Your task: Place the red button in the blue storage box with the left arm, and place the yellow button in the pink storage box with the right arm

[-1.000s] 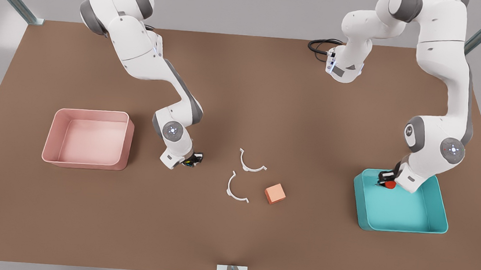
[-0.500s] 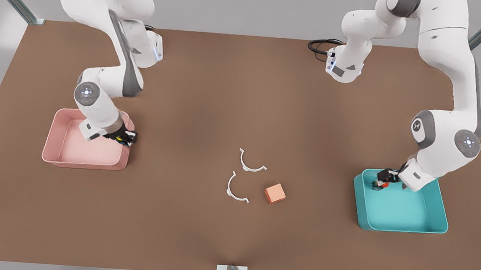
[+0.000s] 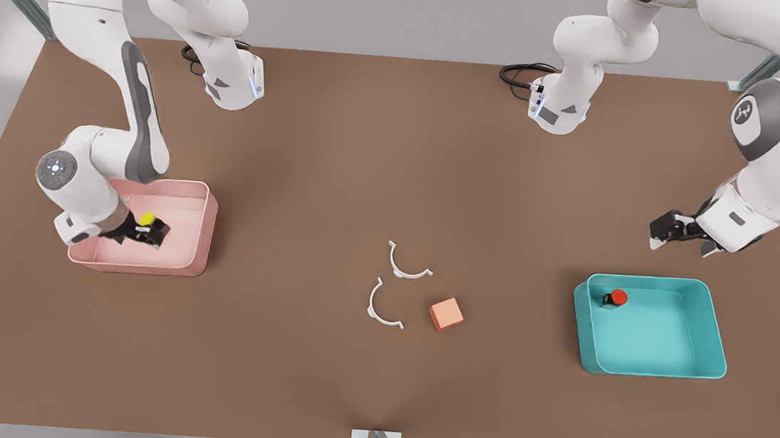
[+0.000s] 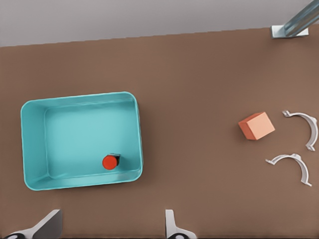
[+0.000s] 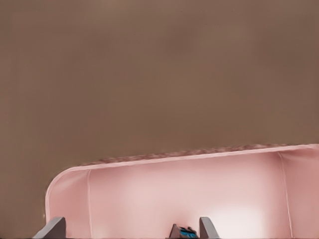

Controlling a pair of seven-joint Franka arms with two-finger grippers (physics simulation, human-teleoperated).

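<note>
The red button (image 3: 616, 297) (image 4: 110, 162) lies in a corner of the blue storage box (image 3: 698, 363) (image 4: 32, 149), free of any gripper. My left gripper (image 3: 674, 239) (image 4: 110, 226) hovers open and empty, raised beyond the box's far wall. The yellow button (image 3: 147, 218) (image 5: 183, 232) is inside the pink storage box (image 3: 206, 230) (image 5: 149, 194), between the spread fingers of my right gripper (image 3: 142, 232) (image 5: 129, 229) and close to one finger. That gripper is low inside the box around the middle. I cannot tell whether the button rests on the floor.
Two white curved clips (image 3: 408, 264) (image 3: 381, 305) and an orange-pink cube (image 3: 446, 314) (image 4: 256, 125) lie mid-table between the boxes. A black cable (image 3: 518, 74) coils at one arm base along the far edge.
The right gripper carried the yellow button from mid-table into the pink box and opened. The left gripper let go of the red button in the teal box and rose away.
</note>
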